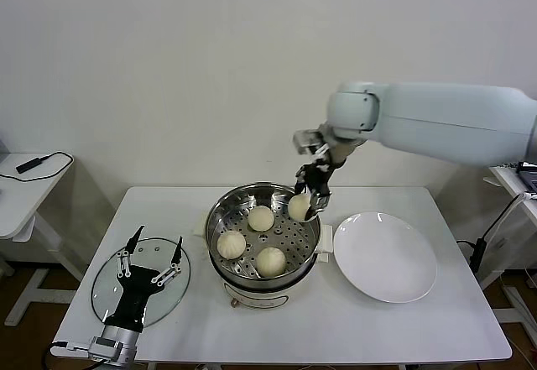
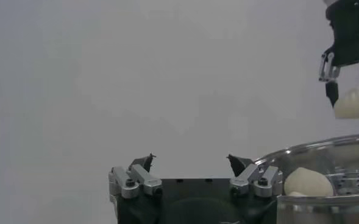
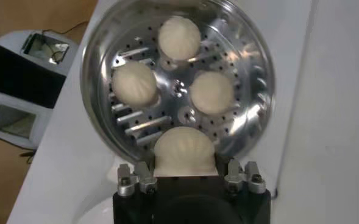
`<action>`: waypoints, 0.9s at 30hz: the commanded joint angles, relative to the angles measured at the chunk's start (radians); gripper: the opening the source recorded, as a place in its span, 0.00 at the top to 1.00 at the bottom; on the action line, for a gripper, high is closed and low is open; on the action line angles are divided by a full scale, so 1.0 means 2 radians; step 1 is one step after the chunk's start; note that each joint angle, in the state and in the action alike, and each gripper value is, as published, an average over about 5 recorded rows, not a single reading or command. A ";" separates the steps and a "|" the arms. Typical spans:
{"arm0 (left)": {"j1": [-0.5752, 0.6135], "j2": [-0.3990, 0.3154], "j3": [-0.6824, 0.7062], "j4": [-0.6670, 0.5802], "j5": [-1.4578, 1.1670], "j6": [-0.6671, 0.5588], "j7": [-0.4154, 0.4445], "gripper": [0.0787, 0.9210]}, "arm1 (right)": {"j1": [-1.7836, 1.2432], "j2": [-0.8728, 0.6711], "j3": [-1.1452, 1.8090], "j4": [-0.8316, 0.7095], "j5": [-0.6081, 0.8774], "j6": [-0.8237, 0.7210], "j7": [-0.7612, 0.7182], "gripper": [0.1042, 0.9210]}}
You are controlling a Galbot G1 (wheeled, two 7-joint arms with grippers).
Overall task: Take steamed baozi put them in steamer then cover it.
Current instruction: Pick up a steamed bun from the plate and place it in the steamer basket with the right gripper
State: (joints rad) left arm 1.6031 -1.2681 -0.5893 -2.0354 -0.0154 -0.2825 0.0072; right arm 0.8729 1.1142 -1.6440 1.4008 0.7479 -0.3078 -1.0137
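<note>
Three steamed baozi (image 1: 261,217) (image 1: 232,243) (image 1: 270,261) lie on the perforated tray of the steel steamer (image 1: 220,211). A further cream-white baozi (image 1: 299,207) hangs over the steamer's far right rim, with my right gripper (image 1: 310,195) shut on it. The right wrist view shows this bun (image 3: 184,149) between the jaws, above the three buns on the tray (image 3: 211,92). My left gripper (image 1: 156,242) rests open and empty over the glass lid (image 1: 105,290), to the left of the steamer.
A flat white plate (image 1: 386,257) lies bare to the right of the steamer. The lid sits near the table's front left corner. A small side table (image 1: 25,194) with a black cable stands further left.
</note>
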 commanded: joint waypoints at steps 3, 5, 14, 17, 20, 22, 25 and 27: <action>0.001 0.000 -0.001 -0.001 0.000 -0.001 -0.001 0.12 | -0.041 0.042 -0.019 -0.012 -0.015 -0.016 0.025 0.31; 0.001 0.000 -0.002 -0.001 0.000 -0.001 -0.001 0.12 | -0.044 0.041 -0.020 -0.017 -0.020 -0.016 0.024 0.31; 0.001 -0.001 -0.002 -0.002 0.000 -0.001 -0.001 0.12 | -0.056 0.038 -0.019 -0.027 -0.026 -0.015 0.034 0.31; 0.001 -0.002 -0.003 -0.002 0.000 -0.002 -0.002 0.12 | -0.060 0.039 -0.018 -0.030 -0.028 -0.014 0.038 0.31; 0.002 -0.002 -0.004 -0.001 -0.001 -0.003 -0.002 0.12 | -0.062 0.039 -0.017 -0.031 -0.033 -0.013 0.037 0.31; 0.003 -0.002 -0.004 0.000 -0.001 -0.004 -0.003 0.12 | -0.063 0.039 -0.017 -0.032 -0.037 -0.012 0.034 0.31; 0.003 -0.003 -0.005 0.000 -0.001 -0.006 -0.003 0.12 | -0.063 0.038 -0.017 -0.032 -0.041 -0.013 0.029 0.30; 0.003 -0.003 -0.005 0.000 -0.002 -0.006 -0.003 0.12 | -0.063 0.038 -0.017 -0.032 -0.041 -0.013 0.026 0.29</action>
State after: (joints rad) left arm 1.6092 -1.2731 -0.5981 -2.0355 -0.0177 -0.2918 0.0013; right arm 0.7567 1.1835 -1.6773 1.3415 0.6829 -0.3312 -0.9550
